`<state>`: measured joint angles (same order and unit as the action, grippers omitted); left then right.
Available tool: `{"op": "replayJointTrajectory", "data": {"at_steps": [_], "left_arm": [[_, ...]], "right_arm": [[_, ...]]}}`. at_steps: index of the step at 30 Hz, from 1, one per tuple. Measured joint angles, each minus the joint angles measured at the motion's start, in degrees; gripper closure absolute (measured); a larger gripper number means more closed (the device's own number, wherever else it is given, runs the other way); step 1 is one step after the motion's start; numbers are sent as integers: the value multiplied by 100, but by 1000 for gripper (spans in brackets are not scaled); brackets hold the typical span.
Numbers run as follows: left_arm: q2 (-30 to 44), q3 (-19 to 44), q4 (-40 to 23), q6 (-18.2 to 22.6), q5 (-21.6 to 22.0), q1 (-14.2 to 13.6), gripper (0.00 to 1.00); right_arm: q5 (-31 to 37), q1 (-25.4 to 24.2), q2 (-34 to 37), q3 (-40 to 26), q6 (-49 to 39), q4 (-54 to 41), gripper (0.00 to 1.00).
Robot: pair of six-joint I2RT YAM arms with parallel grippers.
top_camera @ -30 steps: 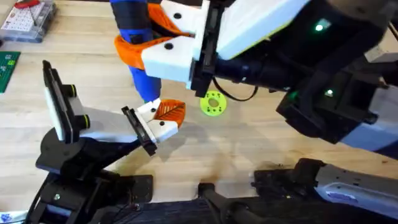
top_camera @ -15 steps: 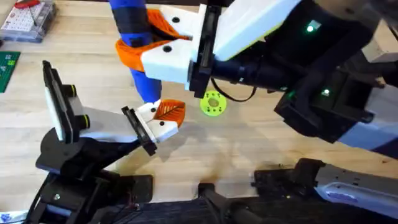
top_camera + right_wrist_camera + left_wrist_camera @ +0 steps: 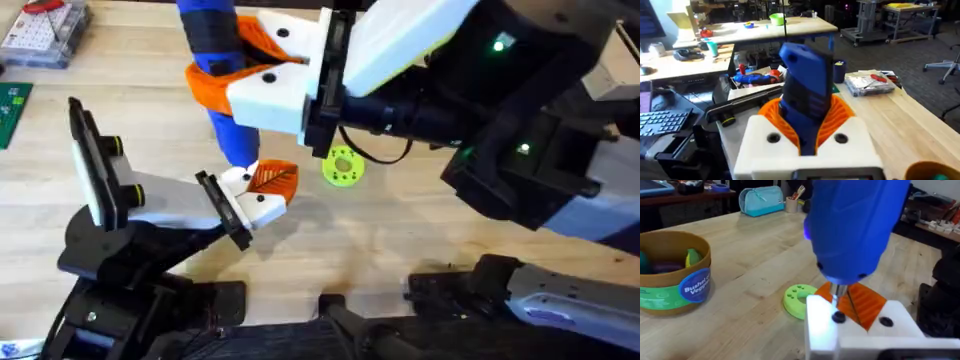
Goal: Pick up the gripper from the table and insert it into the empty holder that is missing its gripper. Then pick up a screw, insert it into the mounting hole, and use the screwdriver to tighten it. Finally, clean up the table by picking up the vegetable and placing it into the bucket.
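Overhead view: your right gripper (image 3: 245,70) clamps the screwdriver (image 3: 222,85), tip below on the gripper (image 3: 262,185); any tilt could slip it off the screw.

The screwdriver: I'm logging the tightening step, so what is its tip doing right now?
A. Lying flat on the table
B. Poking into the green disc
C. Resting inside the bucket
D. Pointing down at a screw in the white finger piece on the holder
D: the right claw holds the screwdriver upright, its tip on a dark screw in the mounted gripper.
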<state>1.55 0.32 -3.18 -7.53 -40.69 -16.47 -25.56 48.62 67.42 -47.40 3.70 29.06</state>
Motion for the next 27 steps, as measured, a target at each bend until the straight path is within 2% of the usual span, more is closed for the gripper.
{"op": "replayJointTrajectory", "data": {"at_steps": [27], "left_arm": [[1, 0, -2, 0, -9, 0, 986]], "right_arm": [[-2, 0, 0, 2, 103, -260, 895]]}}
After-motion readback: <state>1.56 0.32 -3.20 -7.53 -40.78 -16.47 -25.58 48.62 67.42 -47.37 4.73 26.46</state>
